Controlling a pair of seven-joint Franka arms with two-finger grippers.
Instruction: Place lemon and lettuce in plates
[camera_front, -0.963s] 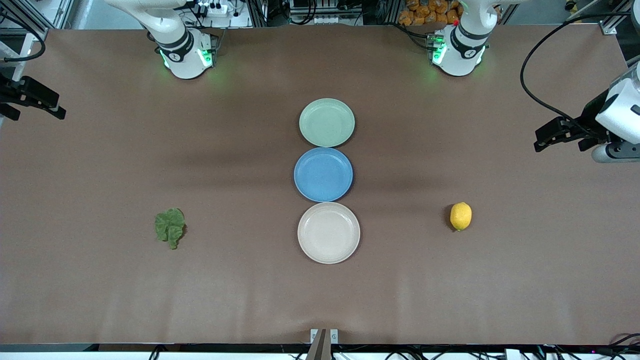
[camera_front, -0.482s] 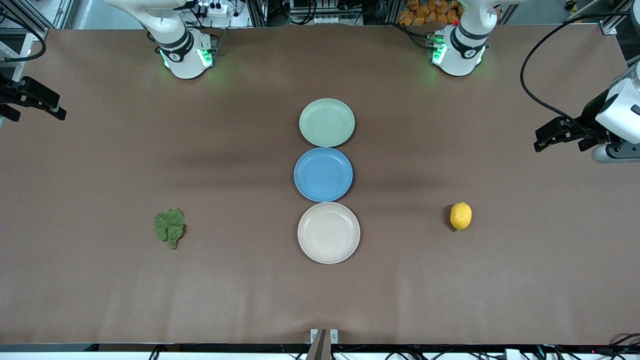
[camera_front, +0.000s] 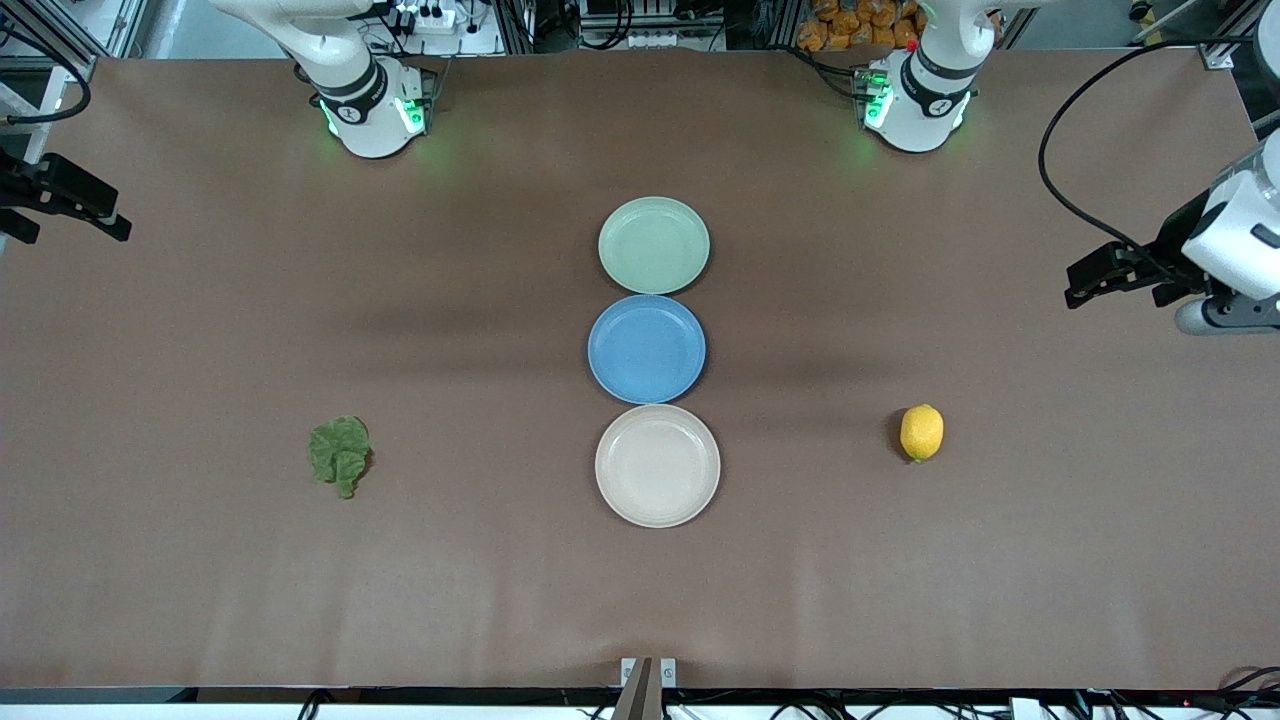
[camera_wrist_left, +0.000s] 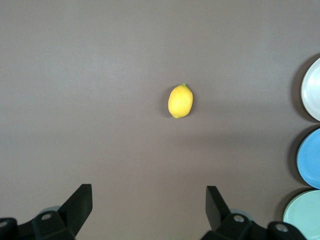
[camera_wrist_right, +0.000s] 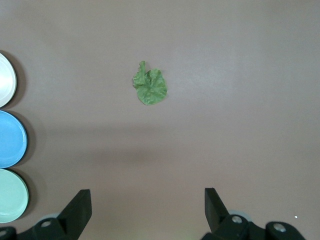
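The yellow lemon (camera_front: 921, 432) lies on the table toward the left arm's end; it also shows in the left wrist view (camera_wrist_left: 180, 101). The green lettuce (camera_front: 340, 456) lies toward the right arm's end and shows in the right wrist view (camera_wrist_right: 150, 85). The mint plate (camera_front: 654, 245) and the beige plate (camera_front: 657, 465) sit empty at mid-table, the beige one nearer the camera. My left gripper (camera_front: 1115, 290) (camera_wrist_left: 149, 210) is open and empty, high over the left arm's end. My right gripper (camera_front: 75, 228) (camera_wrist_right: 147, 210) is open and empty, high over the right arm's end.
A blue plate (camera_front: 647, 348) sits between the mint and beige plates, the three in a touching row. The brown table (camera_front: 500, 600) carries nothing else. The plates' edges show in both wrist views.
My left gripper has shifted slightly, lower in the front view. The right gripper, the lemon, the lettuce and the plates have not moved.
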